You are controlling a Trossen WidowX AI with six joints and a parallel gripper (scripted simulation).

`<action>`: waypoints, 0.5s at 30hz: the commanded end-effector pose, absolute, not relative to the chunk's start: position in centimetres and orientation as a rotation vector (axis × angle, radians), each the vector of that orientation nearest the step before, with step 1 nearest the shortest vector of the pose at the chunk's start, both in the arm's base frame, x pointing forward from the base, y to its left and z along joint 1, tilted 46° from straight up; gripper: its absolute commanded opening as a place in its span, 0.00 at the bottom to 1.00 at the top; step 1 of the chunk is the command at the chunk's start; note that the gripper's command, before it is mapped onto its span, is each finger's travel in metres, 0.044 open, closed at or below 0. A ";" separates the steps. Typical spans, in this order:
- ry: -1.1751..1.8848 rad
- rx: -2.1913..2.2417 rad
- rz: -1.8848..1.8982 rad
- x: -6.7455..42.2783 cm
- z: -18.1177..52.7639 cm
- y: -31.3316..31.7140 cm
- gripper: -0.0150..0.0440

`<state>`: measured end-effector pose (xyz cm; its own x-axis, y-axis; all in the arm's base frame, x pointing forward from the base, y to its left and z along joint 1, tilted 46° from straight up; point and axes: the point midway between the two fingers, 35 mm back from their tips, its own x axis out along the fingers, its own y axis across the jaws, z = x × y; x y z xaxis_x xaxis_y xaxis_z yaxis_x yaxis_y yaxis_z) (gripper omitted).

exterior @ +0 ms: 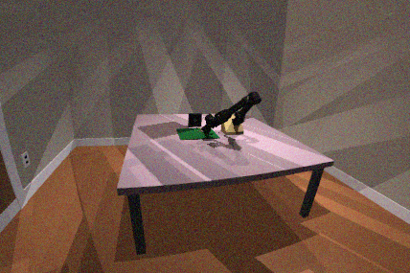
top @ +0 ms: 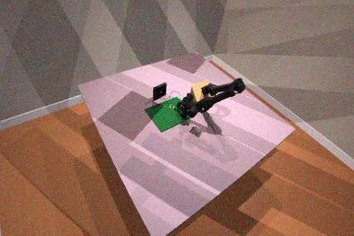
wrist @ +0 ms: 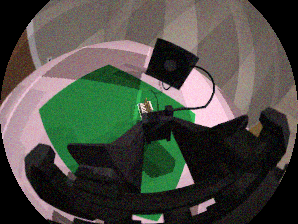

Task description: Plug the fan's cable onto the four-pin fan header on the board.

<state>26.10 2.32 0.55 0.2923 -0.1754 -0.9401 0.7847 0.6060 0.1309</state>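
Clamping the plug point(wrist: 158, 121), the claw point(wrist: 160, 124) hangs just at five o'clock of the fan header point(wrist: 145, 106); a skewed descent could miss its pins.

The bench point(exterior: 192, 170) is showing a smooth, matt pale-pink top on dark legs, standing over a floor point(exterior: 72, 233) looking like brown wood planks. On the bench, the board point(top: 165, 116) is appearing flat, matt green, while beside it the fan point(top: 160, 90) and pincer point(wrist: 157, 124) are looking like matt black plastic.
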 end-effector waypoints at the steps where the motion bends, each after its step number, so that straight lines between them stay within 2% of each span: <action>1: 1.038 0.669 -0.722 26.1 0.7 2.3 0.25; 15: 0.808 0.708 -0.745 26.2 1.9 2.7 0.25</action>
